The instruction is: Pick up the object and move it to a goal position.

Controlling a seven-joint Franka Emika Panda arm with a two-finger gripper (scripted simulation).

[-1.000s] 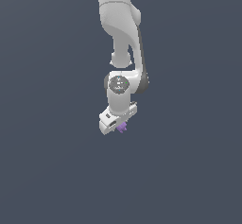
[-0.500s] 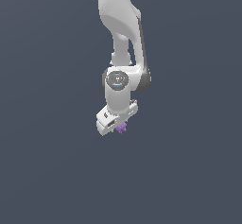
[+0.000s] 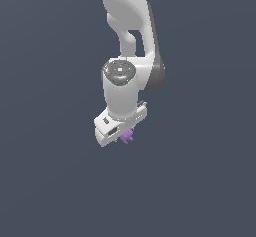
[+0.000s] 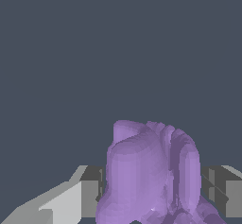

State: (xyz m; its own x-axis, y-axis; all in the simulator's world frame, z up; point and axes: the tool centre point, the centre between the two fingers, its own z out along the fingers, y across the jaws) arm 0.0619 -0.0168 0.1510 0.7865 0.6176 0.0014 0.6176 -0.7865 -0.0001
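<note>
Against a flat dark grey-blue backdrop, the white arm [image 3: 127, 46] comes down from twelve o'clock in the exterior view, its upper link thick and curved, narrowing to a neck before it meets a round joint cap [image 3: 119, 71] that faces the camera. Below that cap the wrist runs almost straight down, then ends in a flat white block tilted so its lower end points toward seven o'clock. The claw [image 3: 123, 136] sits under that block and is mostly hidden by it from this side.

A small purple lump [image 3: 127, 137] pokes out at the five o'clock corner of the block, touching its underside. No surface shows beneath it in either view, only the plain backdrop.

From the wrist view the same purple lump [image 4: 151, 176] looms large, ridged and bumpy, standing between the two grey fingers [image 4: 90, 190] of the claw. One finger sits at nine o'clock of the lump and the other at three o'clock, both pressed right up against its sides, so the claw is pinching it.
</note>
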